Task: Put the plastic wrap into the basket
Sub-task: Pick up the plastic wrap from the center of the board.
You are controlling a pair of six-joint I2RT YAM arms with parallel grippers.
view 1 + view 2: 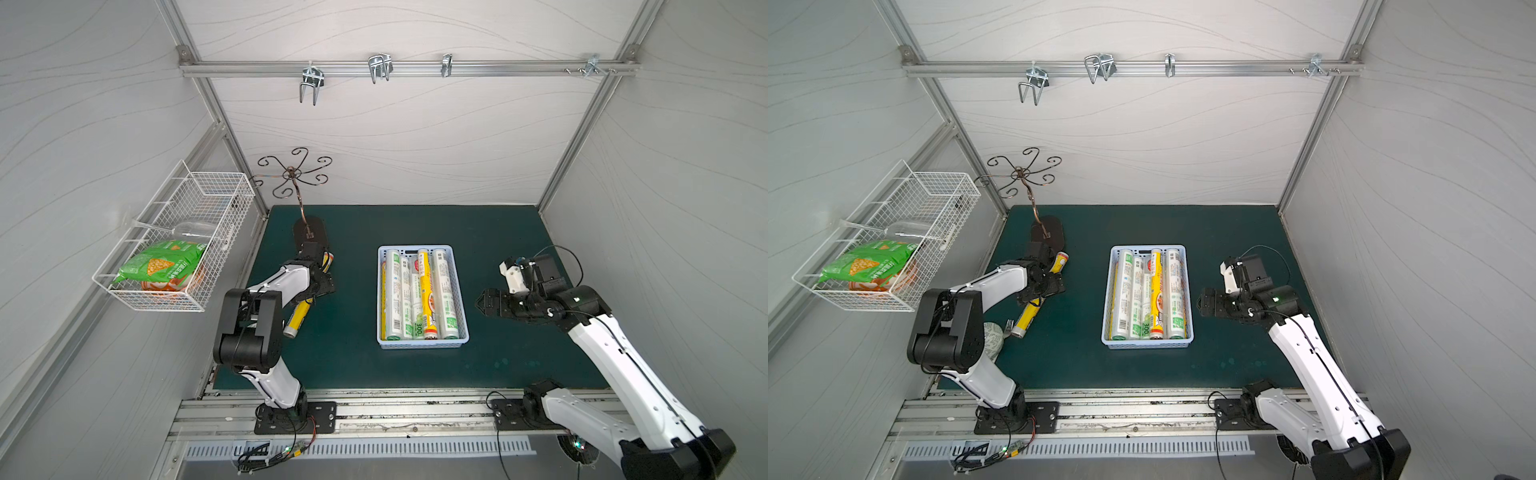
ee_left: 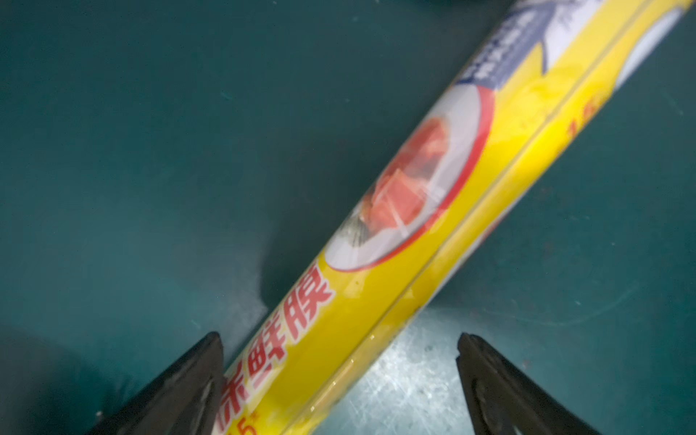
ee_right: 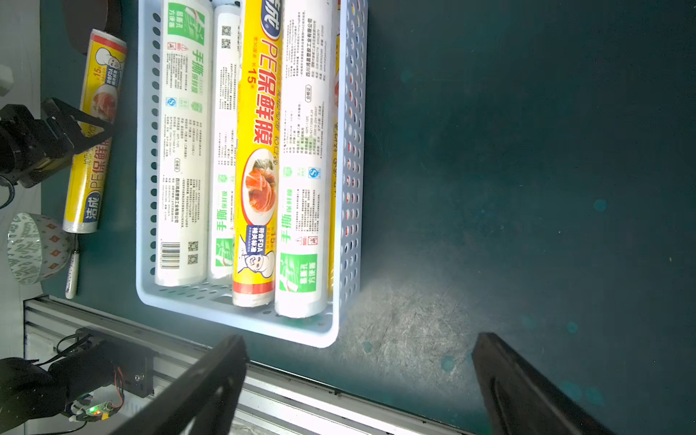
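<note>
My left gripper [image 2: 339,341]: jaws spread wide, straddling the loose yellow roll [image 2: 395,211], nothing gripped. One finger [image 2: 188,384] sits right against the label, maybe touching, but it's too blurred to tell. The other finger stands clear, with mat showing in the gap.
My right gripper [image 3: 359,344]: jaws fully apart and empty, over bare mat [image 3: 527,150] just beside a corner of the basket.
Loose yellow roll [image 1: 298,316]: flat on the mat, left of centre in both top views, well apart from the basket, its middle hidden under my left arm.
Basket [image 1: 422,344]: pale blue, perforated walls, centre of frame.
Rolls in basket: white-green rolls [image 1: 445,291] lie lengthwise side by side; one yellow roll [image 1: 427,291] lies on top between them.
Wire basket [image 1: 208,199]: left of frame, holds a green snack bag [image 1: 162,262].
</note>
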